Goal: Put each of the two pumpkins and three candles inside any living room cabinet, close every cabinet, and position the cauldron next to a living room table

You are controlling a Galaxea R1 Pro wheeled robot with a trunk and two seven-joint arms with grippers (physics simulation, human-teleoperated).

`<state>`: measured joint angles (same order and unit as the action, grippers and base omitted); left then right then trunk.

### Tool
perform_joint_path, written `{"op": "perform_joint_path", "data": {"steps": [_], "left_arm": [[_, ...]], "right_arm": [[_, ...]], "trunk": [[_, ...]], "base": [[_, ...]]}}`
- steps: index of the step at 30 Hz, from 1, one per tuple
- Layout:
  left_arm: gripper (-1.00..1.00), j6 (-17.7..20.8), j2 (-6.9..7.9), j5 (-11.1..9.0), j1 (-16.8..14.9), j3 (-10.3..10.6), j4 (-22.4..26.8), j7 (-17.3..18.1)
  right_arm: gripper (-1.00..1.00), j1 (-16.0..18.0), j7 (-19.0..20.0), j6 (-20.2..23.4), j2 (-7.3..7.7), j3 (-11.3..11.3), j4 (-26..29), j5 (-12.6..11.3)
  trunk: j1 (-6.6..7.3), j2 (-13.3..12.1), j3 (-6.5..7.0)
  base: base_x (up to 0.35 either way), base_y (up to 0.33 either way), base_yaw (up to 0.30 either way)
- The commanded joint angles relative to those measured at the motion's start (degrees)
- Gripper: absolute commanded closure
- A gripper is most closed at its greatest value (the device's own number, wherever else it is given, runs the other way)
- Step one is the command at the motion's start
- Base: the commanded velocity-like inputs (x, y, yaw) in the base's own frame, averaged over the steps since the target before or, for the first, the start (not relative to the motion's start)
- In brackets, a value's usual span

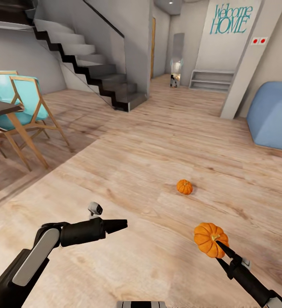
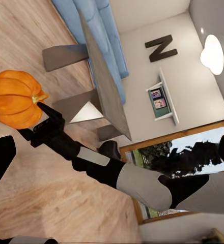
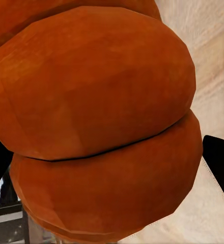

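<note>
My right gripper is shut on one orange ribbed pumpkin, holding it above the wooden floor at the lower right. In the right wrist view that pumpkin bulges between the black fingers. The left wrist view catches the same pumpkin at the end of my right arm. A second pumpkin sits on the floor a little farther ahead, touching nothing. At the lower left my left gripper hangs open and empty, pointing right. The candles, cabinet and cauldron are out of view.
Teal chairs and a dark table edge stand at the left, with a staircase behind. A pillar and blue seat are at the right. A grey table stands by a blue sofa.
</note>
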<state>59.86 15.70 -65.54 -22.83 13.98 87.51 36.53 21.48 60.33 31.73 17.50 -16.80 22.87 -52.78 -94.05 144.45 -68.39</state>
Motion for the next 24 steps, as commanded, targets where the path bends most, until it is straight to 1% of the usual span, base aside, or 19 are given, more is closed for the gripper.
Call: {"op": "perform_joint_path", "data": {"steps": [1, 8, 12, 16, 24], "left_arm": [[-1.00, 0.14, 0.04, 0.12, -0.02, 0.02, 0.00, 0.25], [-1.00, 0.14, 0.04, 0.14, -0.02, 0.16, 0.00, 0.22], [-1.00, 0.14, 0.04, 0.12, -0.02, 0.26, 0.01, 0.21], [-1.00, 0.14, 0.04, 0.13, -0.02, 0.32, -0.01, 0.21], [-1.00, 0.14, 0.04, 0.14, -0.02, 0.42, 0.00, 0.21]], "right_arm": [[1.00, 0.05, 0.06, 0.61, -0.01, -0.16, 0.00, -0.48], [1.00, 0.05, 0.06, 0.58, -0.01, -0.16, -0.07, -0.48], [1.00, 0.05, 0.05, 0.57, -0.01, -0.16, -0.09, -0.48], [1.00, 0.05, 0.05, 0.56, -0.01, -0.16, -0.10, -0.48], [1.00, 0.05, 0.05, 0.54, -0.01, -0.16, -0.18, -0.48]], "trunk": [[0.01, 0.02, -0.01], [0.01, 0.02, 0.20], [0.01, 0.02, 0.32], [0.01, 0.02, 0.44], [0.01, 0.02, 0.68]], "base": [[0.001, 0.000, -0.280], [0.003, 0.000, -0.280], [0.094, 0.000, -0.280], [0.216, 0.000, -0.280], [0.308, 0.000, -0.280]]}}
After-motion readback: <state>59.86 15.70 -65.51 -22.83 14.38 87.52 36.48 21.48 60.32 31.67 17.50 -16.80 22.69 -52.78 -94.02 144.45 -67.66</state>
